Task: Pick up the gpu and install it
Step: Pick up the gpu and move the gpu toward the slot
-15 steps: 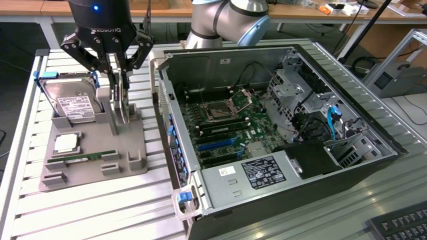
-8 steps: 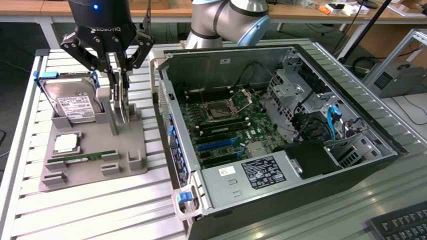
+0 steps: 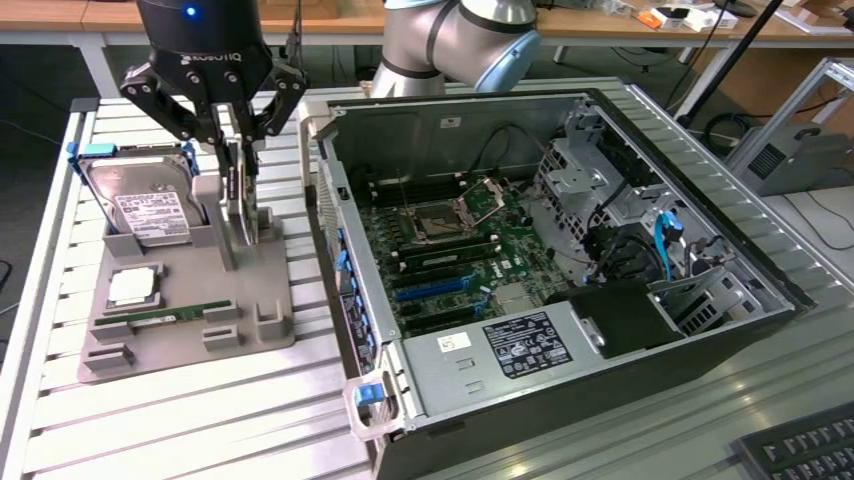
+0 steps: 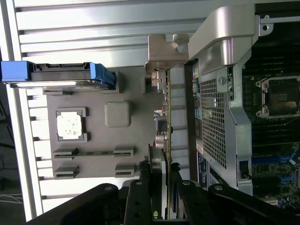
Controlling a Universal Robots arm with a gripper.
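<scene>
gpu location: the gpu (image 3: 238, 215) hangs upright from the gripper above the grey fixture tray (image 3: 174, 345), just beside the open pc case (image 3: 327, 200) and not yet in it.
jaws: the gripper (image 3: 236, 150) is clenched on the card's upper edge, one pad on each face.
handling: judged light and stiff, but fragile; a thin board that dislikes twisting.
where to hold: the bare board edge clear of components, and away from the bracket (image 4: 164, 47).
gpu surface: green circuit board, dark face, with a bent silver sheet-metal end.
tray: matte grey moulded plastic with blocky ribs.
neighbours: a boxy hard drive (image 3: 147, 205) with blue handles, a square cpu (image 3: 134, 287) and a narrow ram stick (image 3: 174, 315).
table: ribbed aluminium slats (image 3: 200, 420).
</scene>
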